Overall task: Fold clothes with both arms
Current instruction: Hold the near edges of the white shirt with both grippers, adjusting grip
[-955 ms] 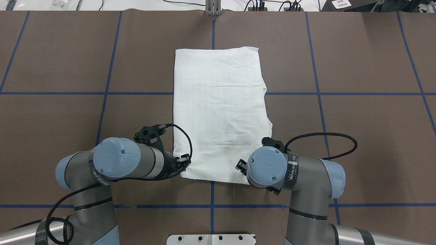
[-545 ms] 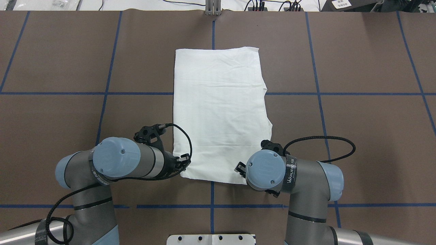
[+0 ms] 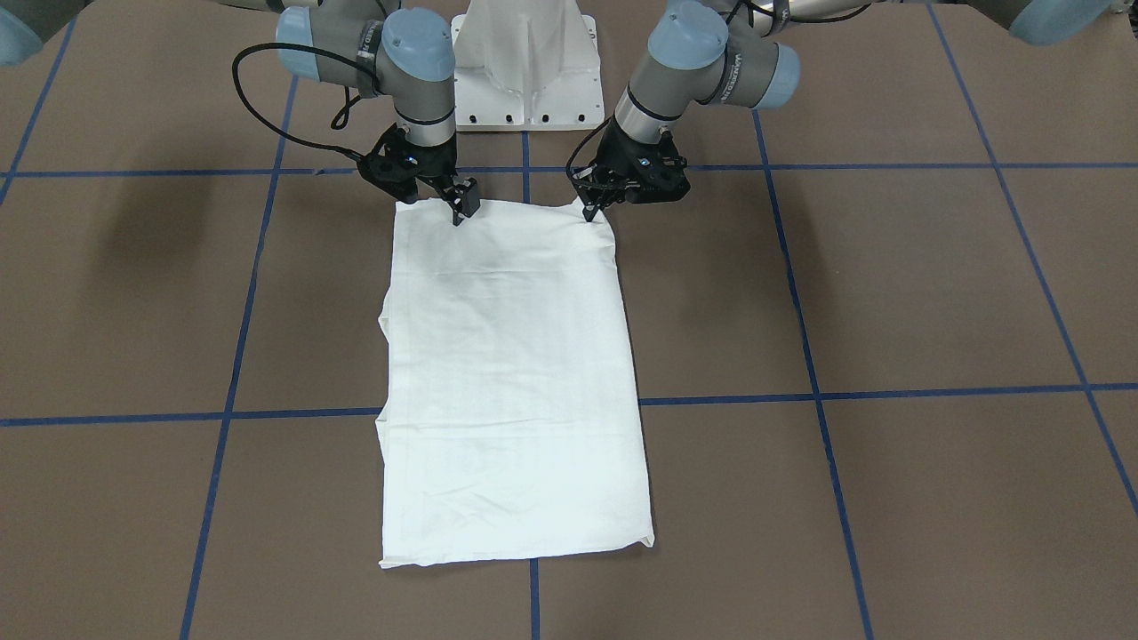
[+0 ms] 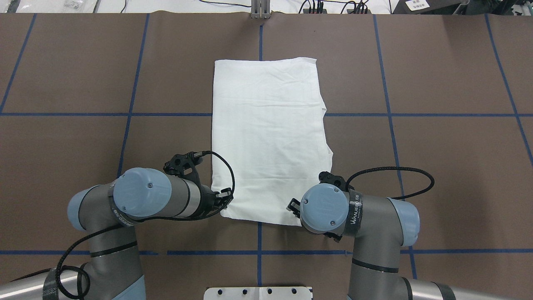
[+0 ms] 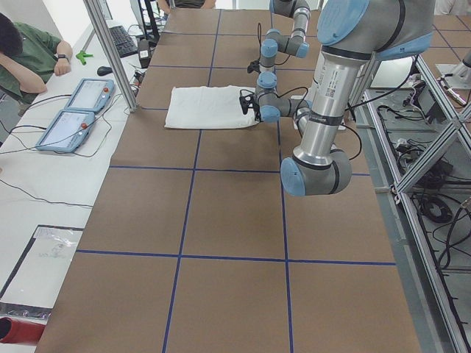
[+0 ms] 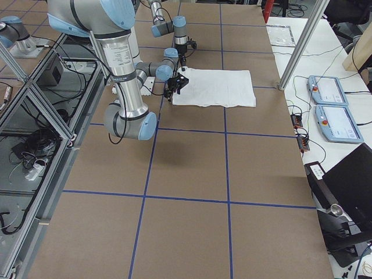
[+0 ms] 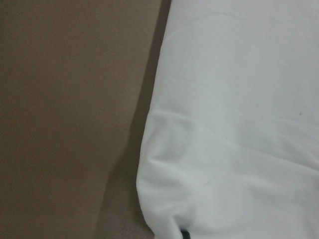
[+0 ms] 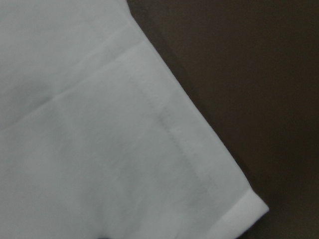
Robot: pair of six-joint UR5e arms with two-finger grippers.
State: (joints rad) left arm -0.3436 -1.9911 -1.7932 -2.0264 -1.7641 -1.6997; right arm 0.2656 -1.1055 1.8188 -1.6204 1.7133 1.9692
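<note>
The white shirt (image 4: 268, 137) lies folded into a long rectangle at the table's middle, plain side up; it also shows in the front view (image 3: 511, 382). My left gripper (image 4: 225, 196) is at its near left corner, shut on the cloth (image 7: 239, 124), which bunches up at the pinch. In the front view this gripper (image 3: 591, 212) is on the right. My right gripper (image 4: 293, 206) is at the near right corner, its fingers (image 3: 464, 206) wide open at the shirt's near edge. The right wrist view shows the hemmed corner (image 8: 99, 149) lying flat.
The brown table cover (image 4: 416, 166) carries a grid of blue tape lines. The white pedestal base (image 3: 524, 62) stands behind the shirt's near edge. An operator (image 5: 22, 51) and two teach pendants (image 5: 73, 110) are at the far side of the table.
My right arm has shifted slightly left and toward the robot at the shirt's corner. The left arm and the shirt have not visibly moved.
</note>
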